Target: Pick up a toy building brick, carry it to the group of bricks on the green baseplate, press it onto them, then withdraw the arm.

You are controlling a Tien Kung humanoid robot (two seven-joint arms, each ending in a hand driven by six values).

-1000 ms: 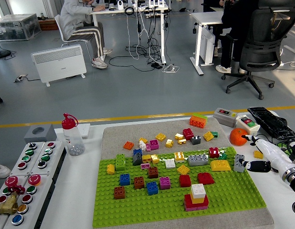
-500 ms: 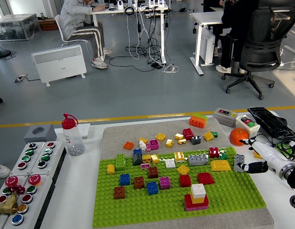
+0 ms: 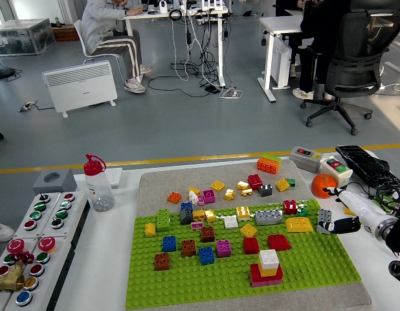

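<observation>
The green baseplate (image 3: 303, 272) lies on a grey mat and carries many scattered bricks. Near its front stands a small stack (image 3: 267, 266): red and pink below, yellow in the middle, white on top. A grey brick (image 3: 324, 217) sits at the baseplate's right edge. My right hand (image 3: 334, 208) reaches in from the right edge, fingers spread. Its white forefinger (image 3: 355, 202) points past the brick toward an orange, and its black thumb (image 3: 339, 225) lies low against the brick's right side. Nothing is gripped. My left arm is out of view.
An orange (image 3: 323, 184), a switch box (image 3: 305, 157) and a black keyboard-like device (image 3: 368, 165) sit at the right rear. Loose bricks (image 3: 252, 184) lie on the mat behind the baseplate. A bottle (image 3: 96, 184) and a button panel (image 3: 32, 243) stand to the left.
My right hand has shifted slightly; its black thumb has crept left until it reaches the grey brick. No brick has moved.
</observation>
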